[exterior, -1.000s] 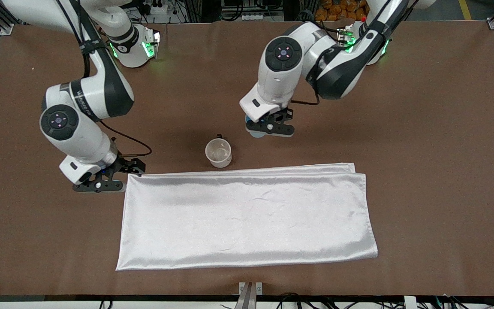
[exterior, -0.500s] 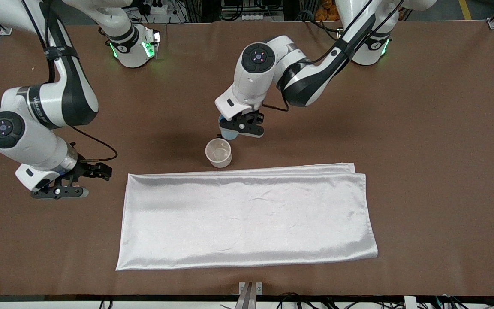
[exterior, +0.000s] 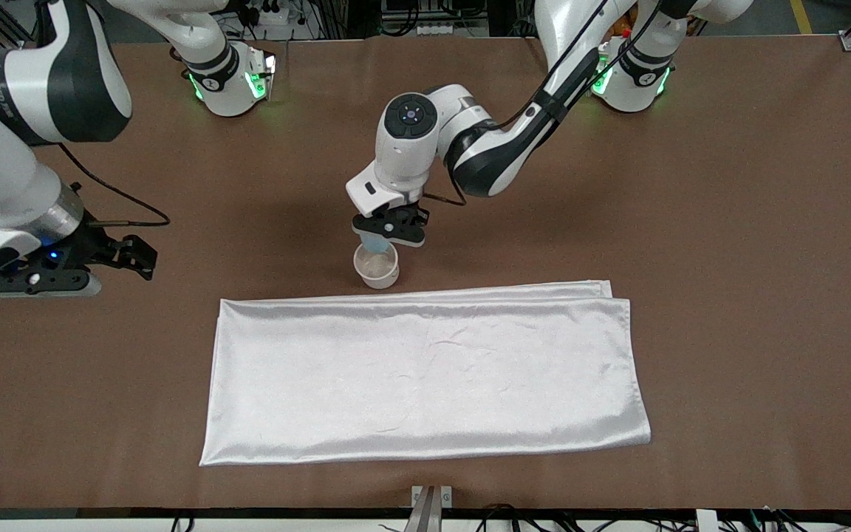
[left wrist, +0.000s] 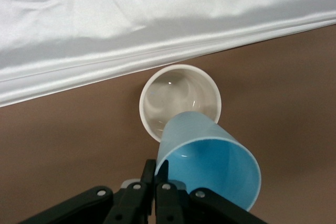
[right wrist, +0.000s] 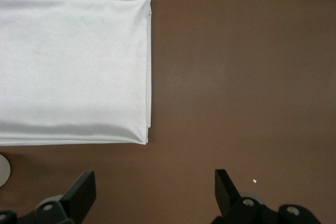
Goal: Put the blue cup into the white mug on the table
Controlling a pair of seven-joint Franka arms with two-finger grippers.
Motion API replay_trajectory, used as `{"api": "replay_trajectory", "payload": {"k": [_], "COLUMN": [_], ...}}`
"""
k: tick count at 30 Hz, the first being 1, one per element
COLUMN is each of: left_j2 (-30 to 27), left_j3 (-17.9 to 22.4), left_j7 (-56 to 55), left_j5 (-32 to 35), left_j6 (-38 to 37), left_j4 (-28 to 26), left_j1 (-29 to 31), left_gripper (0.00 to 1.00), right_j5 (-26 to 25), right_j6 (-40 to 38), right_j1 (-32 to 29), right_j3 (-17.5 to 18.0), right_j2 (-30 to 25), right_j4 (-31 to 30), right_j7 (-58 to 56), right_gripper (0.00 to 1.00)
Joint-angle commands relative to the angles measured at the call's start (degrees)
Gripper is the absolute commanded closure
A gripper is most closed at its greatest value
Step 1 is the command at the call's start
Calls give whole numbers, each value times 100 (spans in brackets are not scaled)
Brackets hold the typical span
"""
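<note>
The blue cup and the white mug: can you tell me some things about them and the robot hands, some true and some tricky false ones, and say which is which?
1. The left gripper holds the blue cup over the white mug. True.
2. The blue cup already sits all the way down in the mug. False: it is held tilted above the mug's rim.
3. The white mug stands on the white cloth. False: it stands on the brown table, beside the cloth's edge.
4. The right gripper is open and holds nothing. True: it is moving up over the table, toward the left edge of the front view.
5. The white mug has something blue inside it. False: the left wrist view shows nothing in it.
</note>
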Motion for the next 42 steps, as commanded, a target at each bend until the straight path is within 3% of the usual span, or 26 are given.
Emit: {"api": "replay_trajectory", "payload": {"k": [1,13,17,23,24,25,26,27,35,42], "left_j2": [212,431,458,484,484,484,484,484,414,-139], "left_j3": [57,109,118,118,118,118,118,118,136,162], "left_j7": [-123,-106,-97,-123,-114,-114,-106,-132,-193,-193], "left_j5": [145,145,154,145,145,145,154,154,154,172], "left_j6": [100,390,390,390,390,390,390,390,390,189], "left_j4": [240,249,240,240,240,240,231,231,240,187], "left_j1": [-34,-34,-43,-43,-34,-34,-34,-34,-34,115], "left_gripper": [100,100,100,100,91,60,5,0,0,0], "right_j5": [275,1171,1216,1137,1137,1137,1128,1128,970,900], "right_j6": [-491,-1547,-1583,-1583,-1591,-1591,-1591,-1591,-1688,-1732], "right_j1": [-104,-139,-113,-139,-148,-148,-148,-157,-148,-104], "right_j3": [33,-282,-485,-503,-511,-512,-529,-564,-793,-863], "right_j2": [-241,-812,-892,-927,-927,-927,-927,-927,-927,-927], "right_j4": [181,340,340,410,428,436,436,445,454,463], "right_j7": [-222,-1004,-1224,-1172,-1172,-1154,-1110,-1067,-1040,-1049], "right_gripper": [0,0,0,0,0,0,0,0,0,0]}}
